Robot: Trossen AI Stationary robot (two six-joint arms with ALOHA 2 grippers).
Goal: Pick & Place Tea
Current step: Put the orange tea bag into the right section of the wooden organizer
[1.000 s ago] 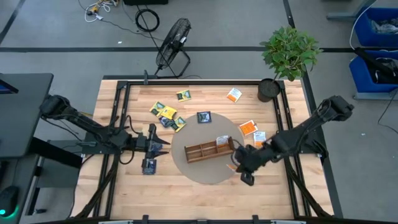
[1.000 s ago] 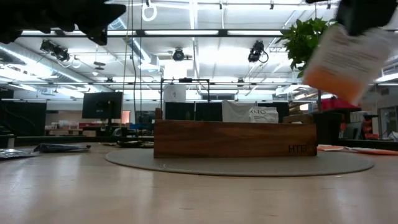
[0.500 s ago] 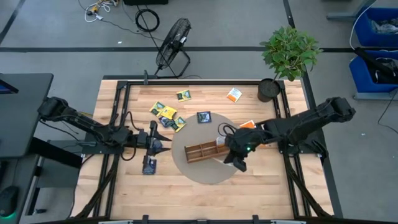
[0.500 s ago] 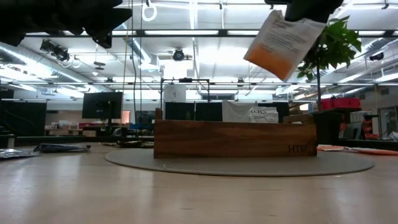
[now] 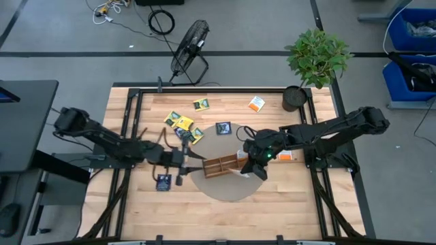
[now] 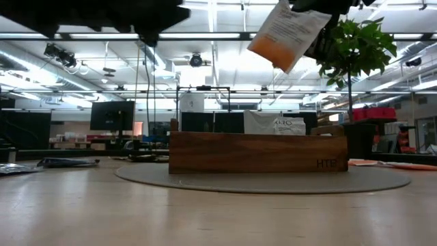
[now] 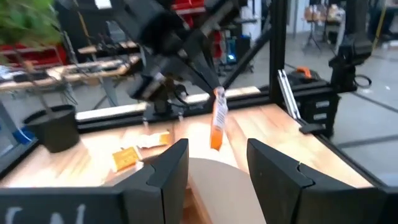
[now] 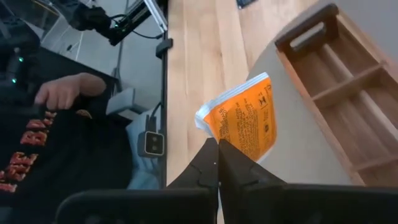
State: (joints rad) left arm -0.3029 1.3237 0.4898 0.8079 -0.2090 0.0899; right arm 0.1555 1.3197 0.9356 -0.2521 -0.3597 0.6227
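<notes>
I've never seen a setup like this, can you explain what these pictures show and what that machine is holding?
Two dark robot arms work at a wooden table. One picture looks straight down, one looks level across the tabletop, and two come from cameras on the arms' wrists. The right gripper is shut on an orange-and-white tea sachet, holding it above the brown three-compartment wooden tray. The left gripper is open and empty, left of the tray. More small sachets lie scattered on the table, beside a potted green plant.

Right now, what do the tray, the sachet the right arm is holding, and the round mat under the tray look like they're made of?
Tray: wood, dark brown with a smooth finish; grain shows, lettering marked on its long side.
Orange-and-white sachet: probably paper or foil-lined paper; thin, printed, slightly crumpled, pinched in the right tool.
Round mat: unclear, maybe board or felt; flat, matte grey-beige.
</notes>
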